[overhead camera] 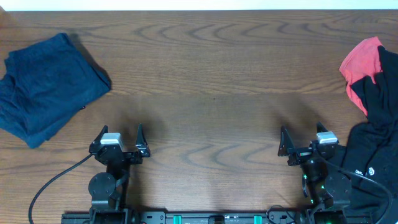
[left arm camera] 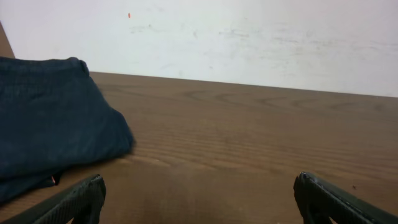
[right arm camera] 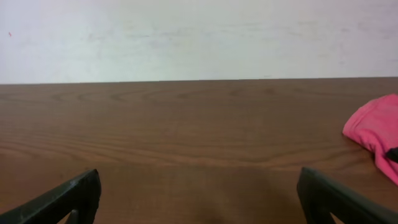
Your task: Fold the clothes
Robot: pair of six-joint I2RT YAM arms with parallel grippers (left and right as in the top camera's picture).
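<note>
A folded navy blue garment point(overhead camera: 46, 84) lies at the table's far left; it also shows in the left wrist view point(left arm camera: 50, 121). A black shirt with a tiny white logo point(overhead camera: 376, 134) lies heaped at the right edge. A coral-red garment point(overhead camera: 360, 65) lies at its far end, partly under the black shirt, and shows in the right wrist view point(right arm camera: 376, 127). My left gripper point(overhead camera: 119, 135) is open and empty, near the front edge. My right gripper point(overhead camera: 301, 138) is open and empty, just left of the black shirt.
The wooden table point(overhead camera: 211, 93) runs between the two piles. A white wall point(left arm camera: 249, 37) stands behind the far edge. A black cable point(overhead camera: 53, 183) loops from the left arm's base.
</note>
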